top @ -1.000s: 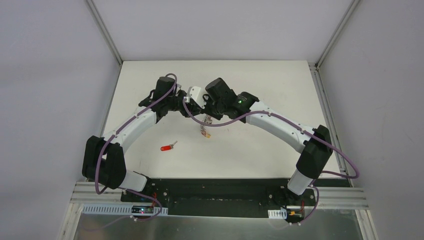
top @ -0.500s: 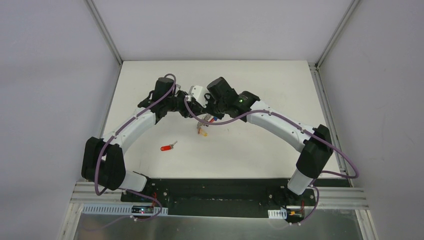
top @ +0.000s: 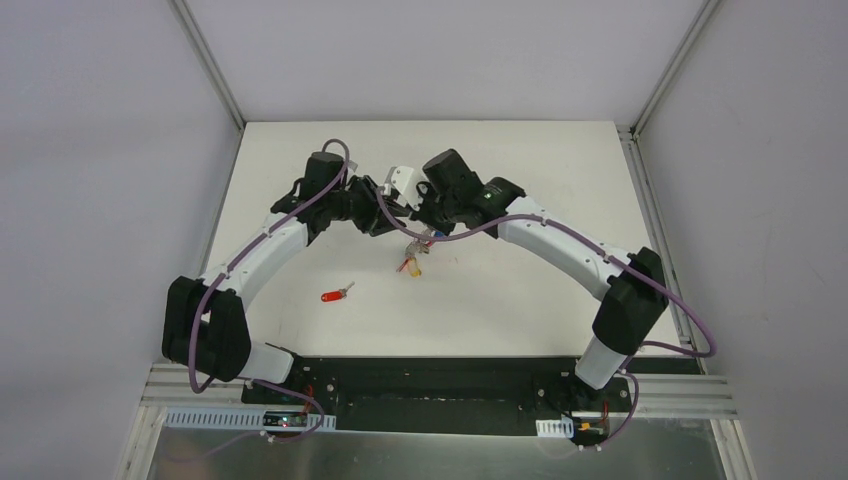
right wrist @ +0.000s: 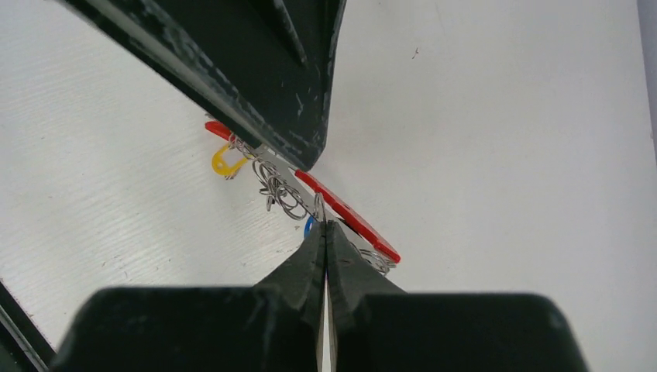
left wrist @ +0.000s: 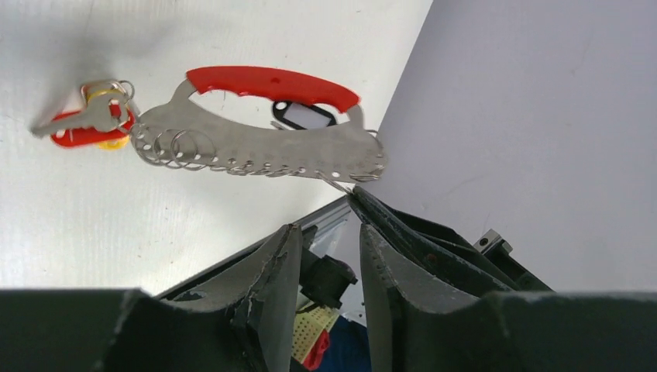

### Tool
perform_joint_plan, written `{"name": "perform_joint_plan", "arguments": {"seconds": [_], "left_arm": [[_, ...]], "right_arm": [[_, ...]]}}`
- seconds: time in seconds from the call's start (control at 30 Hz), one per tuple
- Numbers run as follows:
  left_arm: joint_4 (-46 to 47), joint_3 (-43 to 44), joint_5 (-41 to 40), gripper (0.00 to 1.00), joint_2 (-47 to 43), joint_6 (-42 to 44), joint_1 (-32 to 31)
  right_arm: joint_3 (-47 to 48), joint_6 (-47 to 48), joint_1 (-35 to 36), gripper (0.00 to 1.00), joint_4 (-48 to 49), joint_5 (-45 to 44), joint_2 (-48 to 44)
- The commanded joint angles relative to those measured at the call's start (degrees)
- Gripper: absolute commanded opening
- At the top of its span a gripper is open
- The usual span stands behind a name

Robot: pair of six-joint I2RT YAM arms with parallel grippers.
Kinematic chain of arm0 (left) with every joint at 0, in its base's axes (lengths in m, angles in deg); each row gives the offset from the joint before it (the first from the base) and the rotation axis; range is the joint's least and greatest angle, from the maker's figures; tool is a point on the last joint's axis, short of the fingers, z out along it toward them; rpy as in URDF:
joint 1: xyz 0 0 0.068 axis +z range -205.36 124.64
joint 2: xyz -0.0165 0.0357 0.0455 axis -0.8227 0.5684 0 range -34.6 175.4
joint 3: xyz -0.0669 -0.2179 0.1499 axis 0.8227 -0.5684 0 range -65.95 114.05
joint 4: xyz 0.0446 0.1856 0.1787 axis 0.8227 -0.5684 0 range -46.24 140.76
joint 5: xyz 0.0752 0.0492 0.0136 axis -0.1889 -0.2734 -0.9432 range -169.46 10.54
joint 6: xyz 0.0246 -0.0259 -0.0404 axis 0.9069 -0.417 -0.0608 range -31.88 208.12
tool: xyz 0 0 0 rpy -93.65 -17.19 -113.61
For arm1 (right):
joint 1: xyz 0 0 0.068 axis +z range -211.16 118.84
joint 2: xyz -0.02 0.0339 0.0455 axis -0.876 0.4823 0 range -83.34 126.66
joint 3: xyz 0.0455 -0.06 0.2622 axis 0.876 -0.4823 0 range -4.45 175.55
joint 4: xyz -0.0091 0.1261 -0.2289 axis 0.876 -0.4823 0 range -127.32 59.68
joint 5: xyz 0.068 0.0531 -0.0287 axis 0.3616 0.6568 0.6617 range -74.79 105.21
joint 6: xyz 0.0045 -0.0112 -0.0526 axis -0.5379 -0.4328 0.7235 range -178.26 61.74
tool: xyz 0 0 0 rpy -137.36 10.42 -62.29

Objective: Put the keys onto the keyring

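The right gripper (right wrist: 325,229) has its jaws closed on one end of the keyring (left wrist: 263,143), on one of the many small rings that the grey metal part carries, at the edge away from the thick red band (left wrist: 271,81). The keyring hangs from this grip over the middle of the tabletop (top: 520,300), and a few keys (left wrist: 85,124) with red and yellow heads dangle at its low end. The left gripper (left wrist: 328,229) is just beside it, jaws parted, nothing between them. A red-headed key (top: 333,296) lies alone on the tabletop, well apart from the keyring.

Matt grey metal keyring (left wrist: 256,146)
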Motion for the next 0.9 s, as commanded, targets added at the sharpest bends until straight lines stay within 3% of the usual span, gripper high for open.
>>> {"name": "perform_joint_plan", "arguments": {"seconds": [0.0,0.27,0.47,0.6,0.7,0.87], "left_arm": [[-3.87,5.68,-4.85,0.36,-0.81,15.01,0.55],[-7.38,14.01,-0.07,0.41,5.45,36.27,0.55],[-11.92,12.48,-3.26,0.43,3.43,48.75,0.46],[-14.0,10.33,-7.91,0.45,-0.1,59.38,0.0],[-15.49,8.84,-12.31,0.48,-2.86,67.53,-1.08],[-17.59,6.97,-19.17,0.5,-6.62,73.83,-1.47]], "right_arm": [[2.11,-1.46,-1.33,0.0,-0.56,5.04,-2.1],[1.27,-2.71,-2.56,0.0,-1.1,8.27,-3.93],[-6.36,-7.61,-7.12,0.01,1.55,13.43,-7.78],[-13.41,-9.72,-9.69,0.22,2.9,19.3,-10.86],[-19.24,-12.5,-10.01,0.45,5.55,22.82,-12.38],[-24.34,-20.49,-10.0,0.52,11.44,26.39,-10.68]]}}
